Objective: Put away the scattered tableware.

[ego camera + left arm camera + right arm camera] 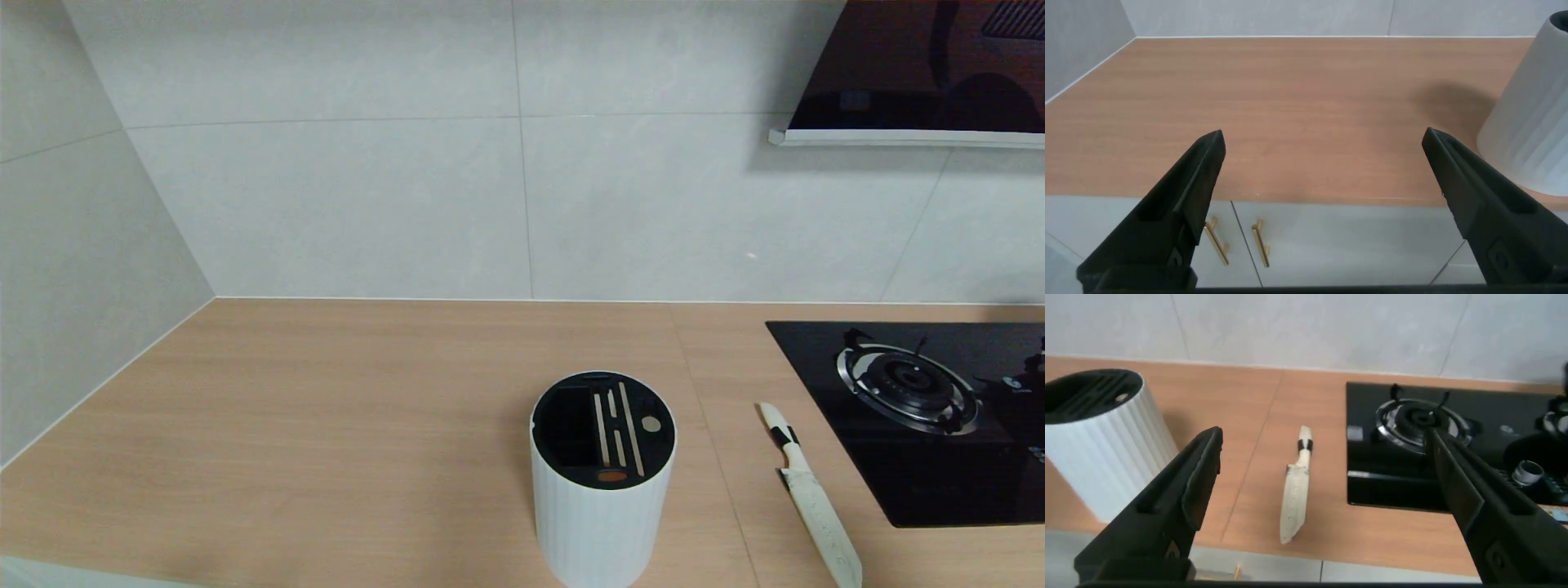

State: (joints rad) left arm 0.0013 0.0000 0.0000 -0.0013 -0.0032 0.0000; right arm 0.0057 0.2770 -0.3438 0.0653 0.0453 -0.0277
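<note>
A white ribbed cylindrical knife holder [602, 482] with a black slotted top stands near the front of the wooden counter; it also appears in the left wrist view [1534, 114] and the right wrist view [1102, 441]. A white knife [808, 490] with a black band on its handle lies flat between the holder and the stove, handle toward the wall, seen too in the right wrist view [1295, 486]. My left gripper [1323, 204] hangs open off the counter's front edge, left of the holder. My right gripper [1327, 506] is open, in front of and above the knife.
A black glass gas stove [922, 408] with a burner occupies the counter's right end, and a range hood [922, 73] hangs above it. Tiled walls close the back and left. Cabinet doors with gold handles [1237, 241] sit under the counter edge.
</note>
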